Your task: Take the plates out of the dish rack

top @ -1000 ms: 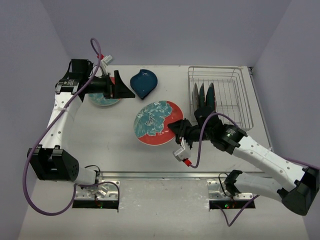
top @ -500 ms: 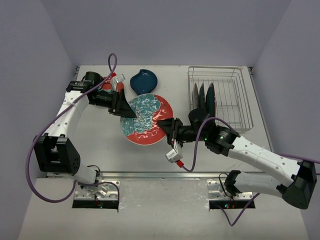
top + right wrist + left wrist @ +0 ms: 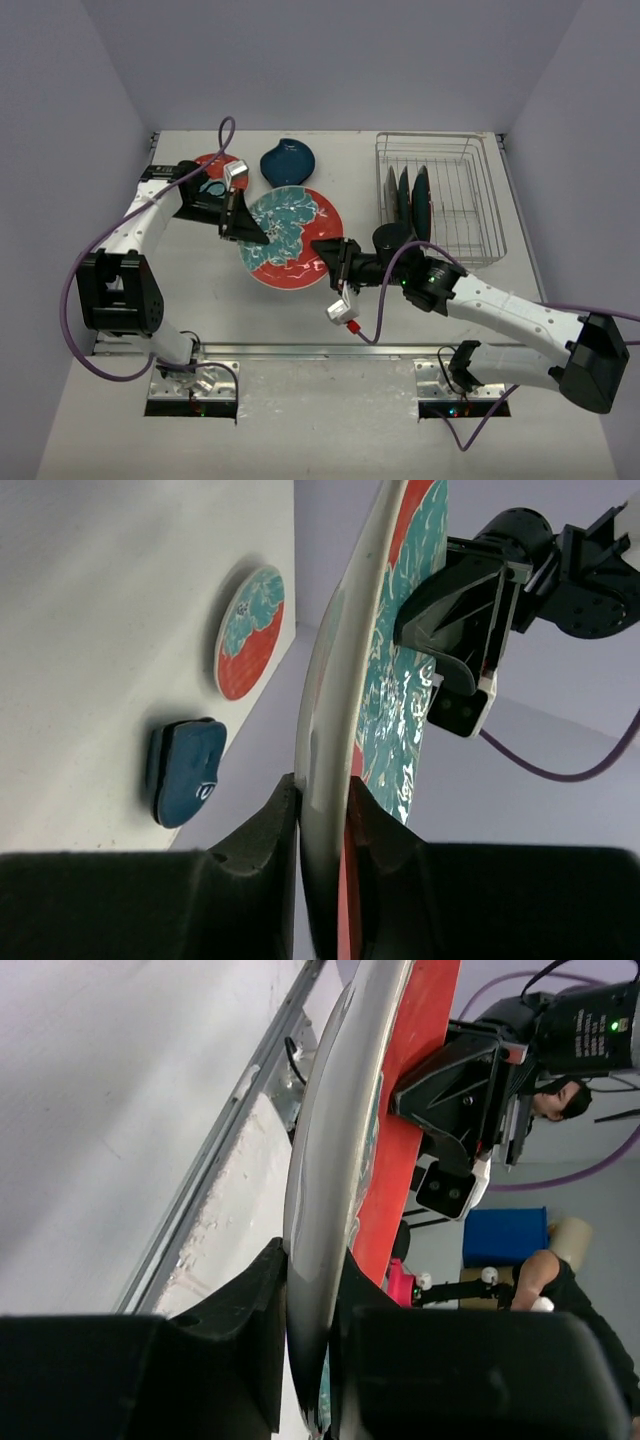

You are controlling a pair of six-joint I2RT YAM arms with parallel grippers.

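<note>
A large red-and-teal round plate (image 3: 288,235) hangs over the table's middle, held from both sides. My left gripper (image 3: 250,232) is shut on its left rim and my right gripper (image 3: 328,254) is shut on its right rim. In the left wrist view the grey rim (image 3: 318,1210) runs between the jaws of the left gripper (image 3: 312,1295). The right wrist view shows the same grip by the right gripper (image 3: 325,820) on the plate (image 3: 400,700). The dish rack (image 3: 440,140) stands at the back right, with dark plates (image 3: 410,195) upright at its left side.
A smaller red-and-teal plate (image 3: 212,165) lies at the back left, partly under my left arm, and it shows again (image 3: 250,630) in the right wrist view. A dark blue leaf-shaped dish (image 3: 287,162) lies behind the held plate. The right half of the rack holds nothing.
My left arm swung from the small plate at the back left to the large plate and closed on its left rim. My right arm carried that plate a little leftward.
</note>
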